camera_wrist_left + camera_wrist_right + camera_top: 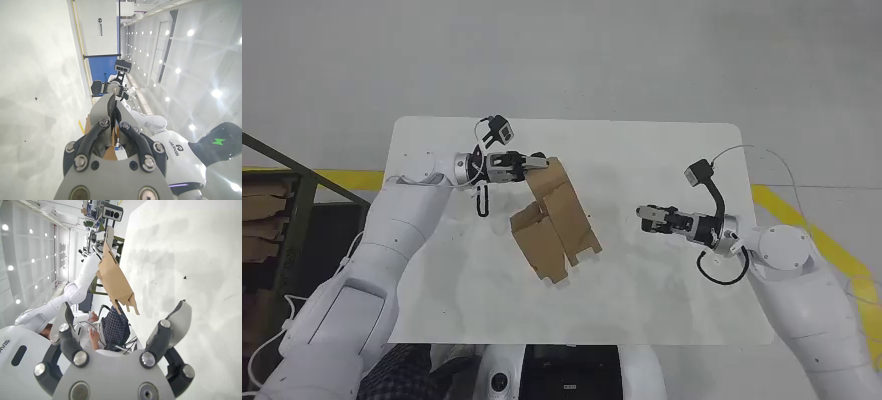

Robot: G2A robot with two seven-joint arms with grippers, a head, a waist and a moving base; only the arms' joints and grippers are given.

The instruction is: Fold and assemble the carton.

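Step in hand, my read: early, opening the sleeve. The carton (pixel 554 215) isn't squared up yet. It's a half-collapsed brown sleeve over the middle of the table (pixel 662 310), and the flaps at the end away from the grip are loose and unfolded.

Left pincer (pixel 113 106): pressed together on one edge of the carton, cardboard nipped between both pads. The carton hangs tilted from that single pinch. I can't tell whether its low end touches the table.

Right pincer (pixel 647 217): spread wide, holding nothing and touching nothing. It sits well apart from the carton on the right side, fingers pointed toward it.

Next move as I judge it: bring the right pincer to the free side panel and push or pinch it so the sleeve opens into a rectangle, then start on the loose flaps. The approach needs to be slow and level.

Risk: with only one edge pinched, a side push could pivot the carton or pull it out of the pads.
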